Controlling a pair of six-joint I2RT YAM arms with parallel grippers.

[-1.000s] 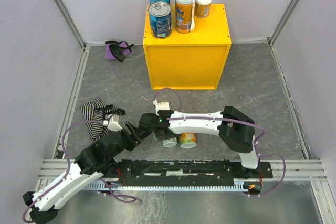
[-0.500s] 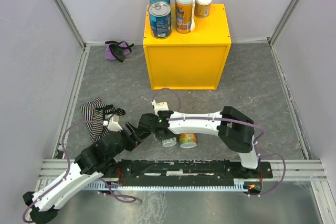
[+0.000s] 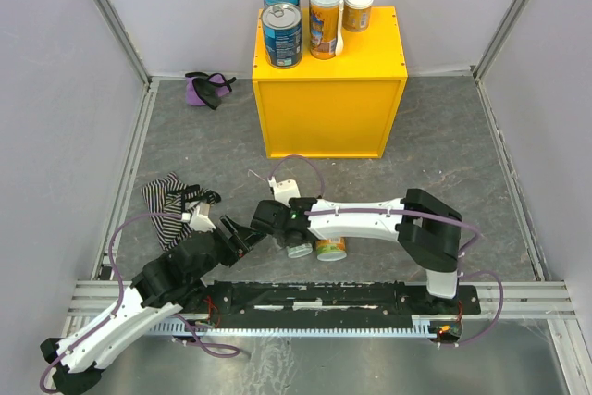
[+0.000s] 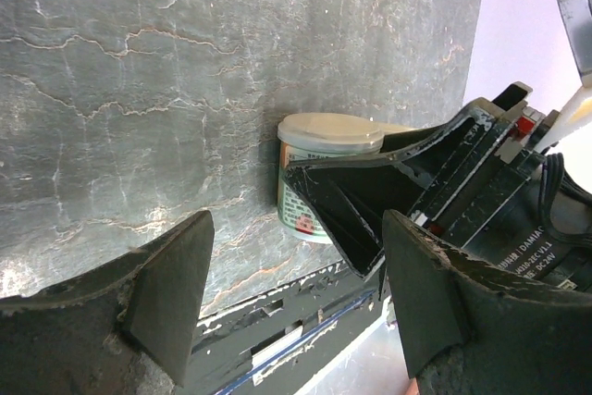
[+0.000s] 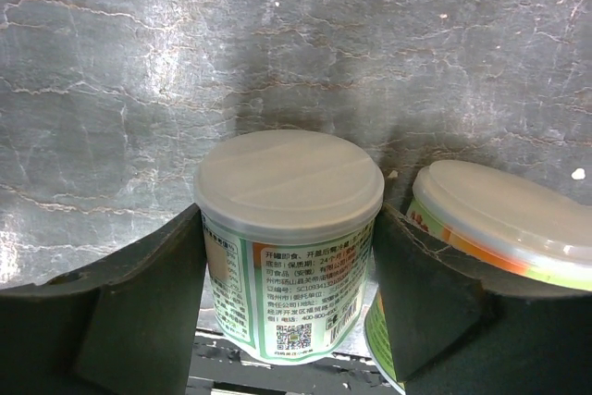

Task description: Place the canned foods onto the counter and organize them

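Near the arm bases, on the grey floor (image 3: pixel 444 154), your right gripper (image 5: pixel 289 228) straddles the pale-green can (image 5: pixel 289 182), fingers close against both sides; you cannot tell whether it grips. A short orange can (image 5: pixel 504 219) stands just beside. Your left gripper (image 4: pixel 296 247) hangs parted, empty.

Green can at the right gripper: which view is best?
Right wrist: the green can sits large between the right gripper's fingers, label plain. Left wrist shows part behind that gripper; overhead, the arm mostly covers it.
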